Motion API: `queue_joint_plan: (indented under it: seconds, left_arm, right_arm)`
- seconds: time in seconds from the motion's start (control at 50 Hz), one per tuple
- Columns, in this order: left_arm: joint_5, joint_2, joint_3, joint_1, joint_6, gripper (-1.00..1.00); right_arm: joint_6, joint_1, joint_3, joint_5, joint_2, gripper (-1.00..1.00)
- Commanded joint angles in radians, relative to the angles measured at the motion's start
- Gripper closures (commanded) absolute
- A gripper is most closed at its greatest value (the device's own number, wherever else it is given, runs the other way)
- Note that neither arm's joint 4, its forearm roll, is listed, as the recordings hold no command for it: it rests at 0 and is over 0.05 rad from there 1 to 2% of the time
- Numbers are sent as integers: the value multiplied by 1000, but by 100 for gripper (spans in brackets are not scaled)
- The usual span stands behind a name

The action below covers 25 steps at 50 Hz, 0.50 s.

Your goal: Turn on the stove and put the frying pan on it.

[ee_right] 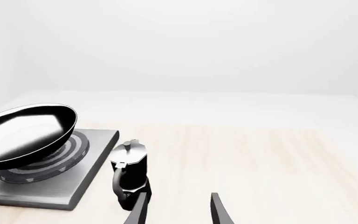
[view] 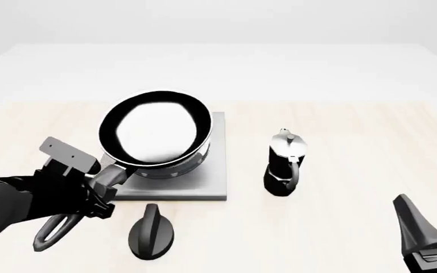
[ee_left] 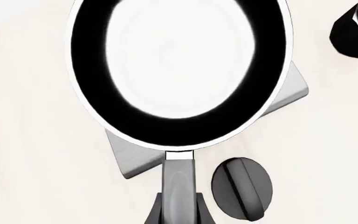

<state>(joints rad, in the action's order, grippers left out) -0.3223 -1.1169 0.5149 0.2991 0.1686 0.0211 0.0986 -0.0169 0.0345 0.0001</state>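
The frying pan [view: 155, 129], black with a glossy pale inside, is tilted over the grey stove slab [view: 207, 185], and I cannot tell whether it touches the slab. My left gripper [view: 100, 185] is shut on its long black handle [view: 114, 173]. In the left wrist view the pan [ee_left: 179, 70] covers most of the stove [ee_left: 135, 161], with the handle [ee_left: 180, 184] between my fingers [ee_left: 157, 212]. The black oval knob [view: 152, 233] lies in front of the stove, and it also shows in the left wrist view [ee_left: 242, 187]. My right gripper [view: 431, 224] is open and empty at the near right. The right wrist view shows the pan [ee_right: 26, 133] above the stove's rings [ee_right: 70, 151].
A small black moka pot [view: 285, 165] with a silver lid stands upright just right of the stove. It also shows in the right wrist view [ee_right: 131, 175], ahead of my open right gripper [ee_right: 177, 212], and in the left wrist view [ee_left: 356, 30]. The pale wooden table [view: 355, 131] extends right and far.
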Motion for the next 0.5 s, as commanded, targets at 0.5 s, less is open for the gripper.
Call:
queue_joint_plan:
  seconds: [0.5]
  left_arm:
    - [102, -82, -18, 17, 15, 100]
  right_arm:
    - [5, -11, 6, -4, 0, -100]
